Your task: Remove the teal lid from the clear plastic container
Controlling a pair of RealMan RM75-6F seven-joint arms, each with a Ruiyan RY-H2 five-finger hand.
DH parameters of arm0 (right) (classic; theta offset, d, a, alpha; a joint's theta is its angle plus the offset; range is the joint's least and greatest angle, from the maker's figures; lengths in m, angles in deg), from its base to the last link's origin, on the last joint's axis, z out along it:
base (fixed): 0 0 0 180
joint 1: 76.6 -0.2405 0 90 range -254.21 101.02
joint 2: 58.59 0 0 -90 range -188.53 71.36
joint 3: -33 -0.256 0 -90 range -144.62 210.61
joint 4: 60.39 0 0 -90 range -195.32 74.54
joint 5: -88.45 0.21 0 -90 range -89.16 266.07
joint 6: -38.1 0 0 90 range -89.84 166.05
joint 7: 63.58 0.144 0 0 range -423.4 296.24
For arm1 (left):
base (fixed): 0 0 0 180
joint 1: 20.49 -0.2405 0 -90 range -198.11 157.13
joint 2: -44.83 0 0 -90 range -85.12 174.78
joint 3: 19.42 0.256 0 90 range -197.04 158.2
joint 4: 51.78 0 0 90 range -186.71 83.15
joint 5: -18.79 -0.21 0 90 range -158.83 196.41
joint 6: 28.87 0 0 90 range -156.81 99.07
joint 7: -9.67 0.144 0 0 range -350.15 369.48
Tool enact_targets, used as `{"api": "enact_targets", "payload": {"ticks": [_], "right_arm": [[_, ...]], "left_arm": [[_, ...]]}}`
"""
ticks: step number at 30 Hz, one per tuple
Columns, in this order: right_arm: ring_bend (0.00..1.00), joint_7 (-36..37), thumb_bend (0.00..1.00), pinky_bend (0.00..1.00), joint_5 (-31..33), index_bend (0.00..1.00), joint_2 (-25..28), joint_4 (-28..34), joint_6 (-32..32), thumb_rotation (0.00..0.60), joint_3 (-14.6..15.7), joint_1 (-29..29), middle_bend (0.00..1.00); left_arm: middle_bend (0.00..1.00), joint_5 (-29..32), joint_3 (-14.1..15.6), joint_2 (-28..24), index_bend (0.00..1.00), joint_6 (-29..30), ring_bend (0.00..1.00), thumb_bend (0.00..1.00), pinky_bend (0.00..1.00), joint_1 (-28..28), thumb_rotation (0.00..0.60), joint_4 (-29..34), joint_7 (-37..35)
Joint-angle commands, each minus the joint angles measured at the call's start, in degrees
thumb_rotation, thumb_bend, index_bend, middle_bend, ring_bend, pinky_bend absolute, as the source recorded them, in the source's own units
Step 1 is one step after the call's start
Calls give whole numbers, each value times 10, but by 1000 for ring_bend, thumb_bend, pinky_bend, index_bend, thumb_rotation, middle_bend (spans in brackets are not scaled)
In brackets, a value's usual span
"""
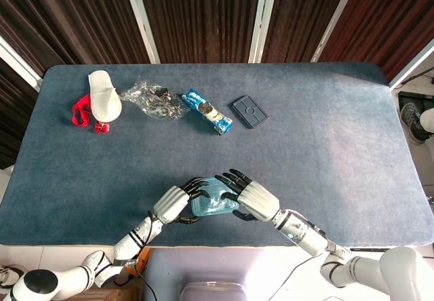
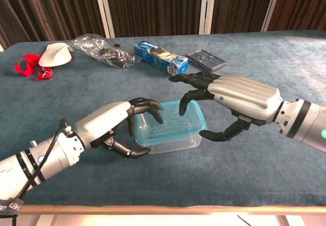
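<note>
- Clear plastic container [image 2: 170, 139] sits on the blue tabletop [image 1: 325, 152] near the front edge, teal lid [image 2: 168, 120] on top of it.
- Left robot hand [image 2: 109, 126] is at the container's left side. Fingertips [image 2: 153, 111] curl over the lid's left edge, and the thumb lies low against the container's front corner. It grips the left end.
- Right robot hand [image 2: 232, 101] is at the container's right side. Fingers arch over the lid's far right corner, with one fingertip touching down on the lid; the thumb reaches in beside the container's right wall. Whether it has a firm hold I cannot tell; it rests on the lid.
- Head view: both hands flank the container, left [image 1: 178, 201] and right [image 1: 249, 194], the teal lid [image 1: 213, 198] showing between them.
- Farther back, well apart from the hands: blue snack packet [image 1: 207, 111], dark flat case [image 1: 249, 111] to its right.
- Crumpled clear plastic bag [image 1: 154, 99] left of the packet.
- Far left: white rounded object [image 1: 104, 95] with a red strap [image 1: 83, 111] beside it.
</note>
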Motion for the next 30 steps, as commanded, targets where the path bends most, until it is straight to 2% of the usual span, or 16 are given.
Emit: {"api": "enact_targets", "payload": {"ticks": [1, 17, 27, 30], "right_arm": [[0, 0, 485, 0, 1, 473, 0, -1, -1, 600, -1, -1, 79], [0, -15, 486, 0, 8, 508, -7, -3, -16, 600, -11, -13, 80], [0, -19, 497, 0, 10, 637, -27, -21, -8, 600, -19, -15, 126], [0, -21, 501, 0, 10, 715, -30, -24, -4, 600, -20, -14, 153]], "left_arm": [[526, -1, 1, 1, 357, 2, 411, 387, 526, 0, 600, -2, 0], [526, -6, 4, 1, 354, 10, 412, 385, 527, -1, 600, -3, 0], [526, -7, 5, 0, 354, 13, 412, 385, 527, -2, 600, -2, 4], [526, -7, 5, 0, 354, 13, 412, 384, 527, -2, 600, -2, 4]]}}
